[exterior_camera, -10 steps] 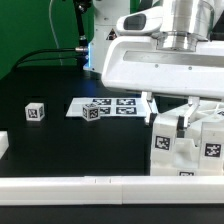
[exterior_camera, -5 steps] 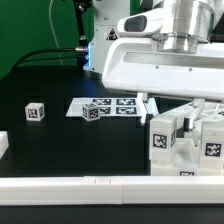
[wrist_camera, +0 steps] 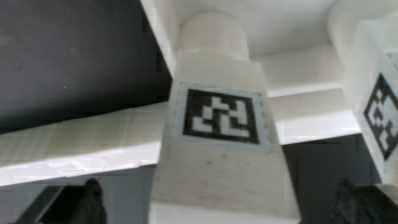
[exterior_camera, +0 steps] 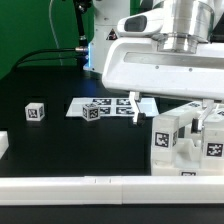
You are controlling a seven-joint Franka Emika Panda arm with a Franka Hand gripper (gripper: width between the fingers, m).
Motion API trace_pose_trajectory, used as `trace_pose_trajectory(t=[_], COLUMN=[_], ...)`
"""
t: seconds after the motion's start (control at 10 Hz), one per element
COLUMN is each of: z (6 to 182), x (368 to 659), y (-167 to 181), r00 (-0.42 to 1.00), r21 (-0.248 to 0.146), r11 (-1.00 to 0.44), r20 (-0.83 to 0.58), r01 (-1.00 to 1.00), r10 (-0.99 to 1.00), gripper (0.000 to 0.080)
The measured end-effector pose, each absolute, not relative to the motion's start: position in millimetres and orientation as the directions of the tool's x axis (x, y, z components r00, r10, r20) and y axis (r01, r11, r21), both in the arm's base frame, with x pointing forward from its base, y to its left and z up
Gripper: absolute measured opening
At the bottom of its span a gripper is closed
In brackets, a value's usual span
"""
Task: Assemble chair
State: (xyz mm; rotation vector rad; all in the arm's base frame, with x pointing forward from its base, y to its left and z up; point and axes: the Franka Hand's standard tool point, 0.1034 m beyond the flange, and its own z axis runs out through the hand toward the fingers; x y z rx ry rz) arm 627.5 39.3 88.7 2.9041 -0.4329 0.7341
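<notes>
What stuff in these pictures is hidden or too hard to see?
Chair parts: exterior view, cut by the right edge, partly behind the hand.
Marker board: exterior view, one end behind the hand.
White piece: exterior view, cut by the left edge.
Post: wrist view, one end runs out of the picture.

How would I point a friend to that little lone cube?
Find the flat marker board mid-table, then look toward the exterior view's left. The small tagged cube sits alone on the black table, unlike its twin beside the board.
</notes>
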Motion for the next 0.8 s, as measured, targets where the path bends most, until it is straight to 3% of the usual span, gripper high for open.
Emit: trace_pose_trajectory(t=[0.2,0.3,0.7,0.8], z=[99.1,98.1,109.8,112.1], x=[627,623,636,643], y=[28,26,24,25], r00=[0.849,0.886,0.908,0.898], r21=[0.025,0.031,0.009,-0.014], r11=[-0.945,-0.939,-0.919,-0.909], r20=[0.448,0.342,0.157,0.151], r01=[-0.326,-0.342,-0.395,-0.416], r10=[-0.281,-0.312,-0.389,-0.414], gripper=[0.0648,0.0648,0.0648,0.0648])
